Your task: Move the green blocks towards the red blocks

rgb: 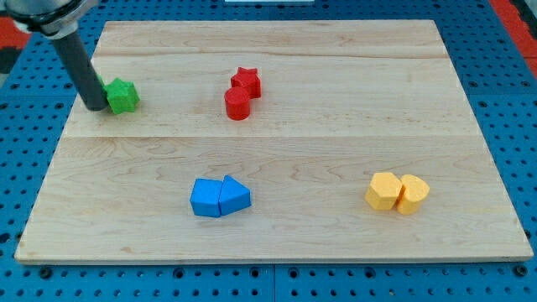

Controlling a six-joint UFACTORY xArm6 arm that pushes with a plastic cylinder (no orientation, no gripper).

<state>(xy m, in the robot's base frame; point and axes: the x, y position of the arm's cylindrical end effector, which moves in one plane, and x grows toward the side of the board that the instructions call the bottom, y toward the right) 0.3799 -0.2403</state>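
My tip rests on the board at the view's left, touching the left side of a green block; the rod may hide part of it, so I cannot tell whether a second green block is there. A red star block and a red cylinder sit together near the view's top middle, well to the right of the green block.
A blue cube and a blue wedge-like block touch at the view's bottom middle. Two yellow blocks sit together at the bottom right. The wooden board lies on a blue pegboard.
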